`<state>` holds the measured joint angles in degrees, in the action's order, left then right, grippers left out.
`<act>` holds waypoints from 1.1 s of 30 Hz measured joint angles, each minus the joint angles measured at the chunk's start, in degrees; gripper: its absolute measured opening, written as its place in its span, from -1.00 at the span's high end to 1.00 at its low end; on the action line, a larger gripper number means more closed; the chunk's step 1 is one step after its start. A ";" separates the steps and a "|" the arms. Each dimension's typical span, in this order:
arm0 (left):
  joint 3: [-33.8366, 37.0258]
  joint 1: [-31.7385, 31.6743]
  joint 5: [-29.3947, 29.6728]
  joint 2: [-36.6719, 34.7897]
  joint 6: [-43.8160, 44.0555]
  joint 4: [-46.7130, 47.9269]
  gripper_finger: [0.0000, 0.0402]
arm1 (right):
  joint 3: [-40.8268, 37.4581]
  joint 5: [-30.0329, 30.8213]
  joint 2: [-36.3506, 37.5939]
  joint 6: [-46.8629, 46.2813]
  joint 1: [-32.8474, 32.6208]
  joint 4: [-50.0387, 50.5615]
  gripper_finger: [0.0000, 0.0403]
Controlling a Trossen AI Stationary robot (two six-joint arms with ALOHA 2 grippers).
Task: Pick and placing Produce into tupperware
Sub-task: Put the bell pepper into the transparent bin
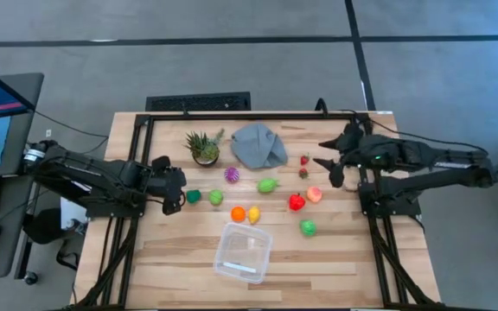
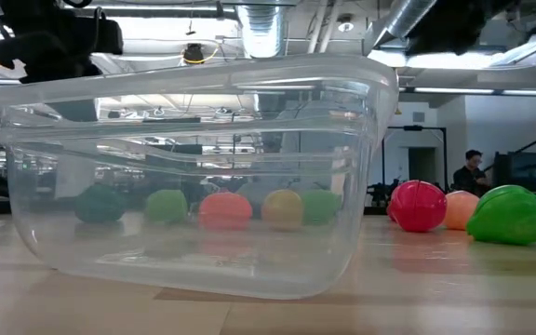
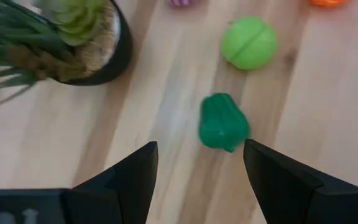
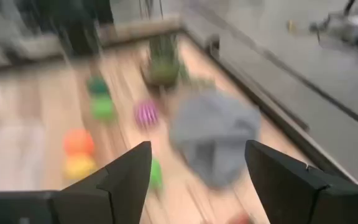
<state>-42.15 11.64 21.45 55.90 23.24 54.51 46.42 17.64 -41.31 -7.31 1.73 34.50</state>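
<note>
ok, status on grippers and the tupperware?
Left gripper open over the dark green toy. Right gripper open, near the cloth. Tupperware empty.

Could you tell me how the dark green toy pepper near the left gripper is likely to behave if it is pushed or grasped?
The dark green toy pepper looks lumpy and rounded, so it would probably wobble or roll a little rather than slide straight. It seems small and hollow-looking plastic, likely light and stiff. Its smooth surface might slip between the left gripper unless squeezed across its middle.

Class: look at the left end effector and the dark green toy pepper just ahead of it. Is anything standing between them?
Nothing visible. The dark green pepper lies on bare wood just ahead of the left end effector, whose fingers are spread apart.
</note>
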 joint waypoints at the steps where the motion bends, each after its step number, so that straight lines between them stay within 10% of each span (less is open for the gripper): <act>1: 0.00 0.07 0.61 0.00 0.00 -0.01 -0.14 | 0.61 0.43 -1.17 0.06 -0.71 1.68 -0.40; 33: 7.69 1.73 2.32 0.31 7.20 -9.33 -0.14 | 2.23 6.42 -15.83 -15.34 -27.11 31.81 -0.40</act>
<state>-34.46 13.37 23.77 56.21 30.45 45.19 48.65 24.05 -57.14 -22.65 -25.38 66.32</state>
